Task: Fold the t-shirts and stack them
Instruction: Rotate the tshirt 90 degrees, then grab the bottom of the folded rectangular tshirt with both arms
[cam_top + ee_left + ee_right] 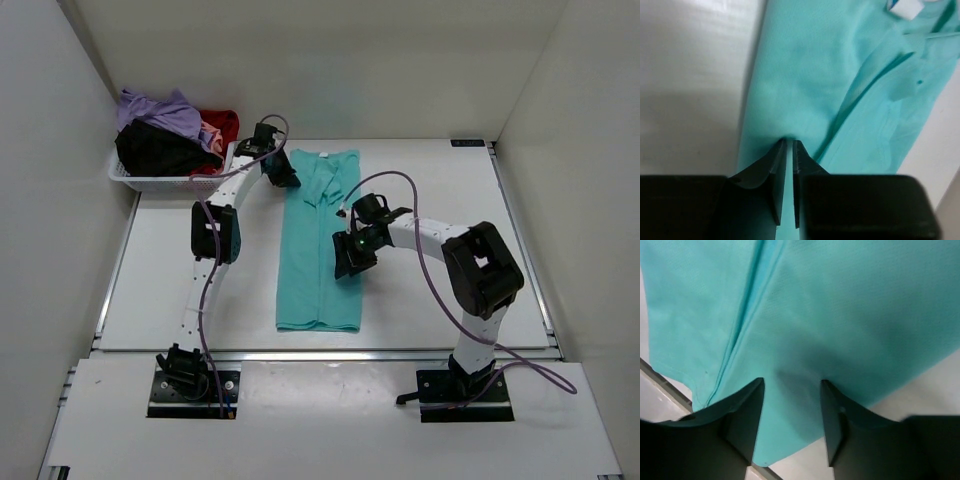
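The left gripper is empty just above the teal t-shirt, its jaws drawn almost together with only a sliver between them. The cloth spreads away ahead of it and to its right. A white label shows at the collar, further out on that side. Bare white tabletop lies to the gripper's left.

The right gripper is released, jaws held wide apart just above the same shirt. A lengthwise fold line runs off ahead and to its left, and the shirt's edge meets the tabletop close on its right.

From the top view, the shirt lies flat between the two grippers as a long narrow strip. The left gripper is at its far collar end and the right gripper at mid-length on the opposite edge.

Beyond the left gripper, to its outer side, a white basket holds the lavender t-shirt, black t-shirt, red t-shirt and pink t-shirt in a loose heap.
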You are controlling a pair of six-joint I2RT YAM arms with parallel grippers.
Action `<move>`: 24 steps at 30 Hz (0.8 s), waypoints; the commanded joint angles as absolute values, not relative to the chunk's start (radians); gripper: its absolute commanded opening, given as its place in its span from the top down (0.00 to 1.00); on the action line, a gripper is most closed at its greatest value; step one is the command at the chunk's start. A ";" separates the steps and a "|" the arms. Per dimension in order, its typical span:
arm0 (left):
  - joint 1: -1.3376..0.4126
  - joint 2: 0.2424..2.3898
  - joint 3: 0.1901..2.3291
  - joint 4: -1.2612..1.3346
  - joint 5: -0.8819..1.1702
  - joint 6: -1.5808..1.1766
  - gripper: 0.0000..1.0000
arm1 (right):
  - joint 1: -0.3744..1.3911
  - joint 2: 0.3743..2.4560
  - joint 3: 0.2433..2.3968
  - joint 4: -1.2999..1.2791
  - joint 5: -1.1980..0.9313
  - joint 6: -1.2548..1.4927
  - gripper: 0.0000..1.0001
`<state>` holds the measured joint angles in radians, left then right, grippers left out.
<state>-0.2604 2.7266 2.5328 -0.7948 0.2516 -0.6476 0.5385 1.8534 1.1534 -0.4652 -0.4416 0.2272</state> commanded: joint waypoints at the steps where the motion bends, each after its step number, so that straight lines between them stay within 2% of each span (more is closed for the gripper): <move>1: -0.247 2.767 2.632 -0.766 0.303 -0.666 0.76 | 0.535 1.876 1.196 -0.491 -0.376 0.132 0.51; 3: -0.227 2.731 2.695 -0.755 0.369 -0.718 0.68 | 0.538 1.835 1.238 -0.502 -0.387 0.123 0.37; 6: -0.222 2.593 2.640 -0.710 0.492 -0.775 0.64 | 0.552 1.752 1.317 -0.540 -0.364 0.129 0.23; 8: -0.219 2.490 2.533 -0.762 0.497 -0.753 0.63 | 0.546 1.706 1.362 -0.589 -0.335 0.161 0.20; 10: -0.230 2.308 2.386 -0.829 0.430 -0.640 0.64 | 0.537 1.657 1.358 -0.620 -0.307 0.219 0.20; 13: -0.235 2.015 1.815 -0.789 0.344 -0.574 0.66 | 0.535 1.571 1.272 -0.666 -0.227 0.299 0.21; 16: -0.255 1.766 1.419 -0.753 0.308 -0.548 0.67 | 0.551 1.514 1.192 -0.695 -0.213 0.376 0.22; 19: -0.311 1.578 1.129 -0.723 0.259 -0.546 0.64 | 0.581 1.465 1.105 -0.701 -0.189 0.458 0.23; 24: -0.431 1.399 0.840 -0.611 0.224 -0.655 0.57 | 0.618 1.391 0.875 -0.606 -0.247 0.610 0.28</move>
<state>-0.3927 1.4532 0.9417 -0.6971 0.2680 -0.6014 0.6006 1.4429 0.9592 -0.6395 -0.2291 0.4812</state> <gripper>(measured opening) 0.425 0.730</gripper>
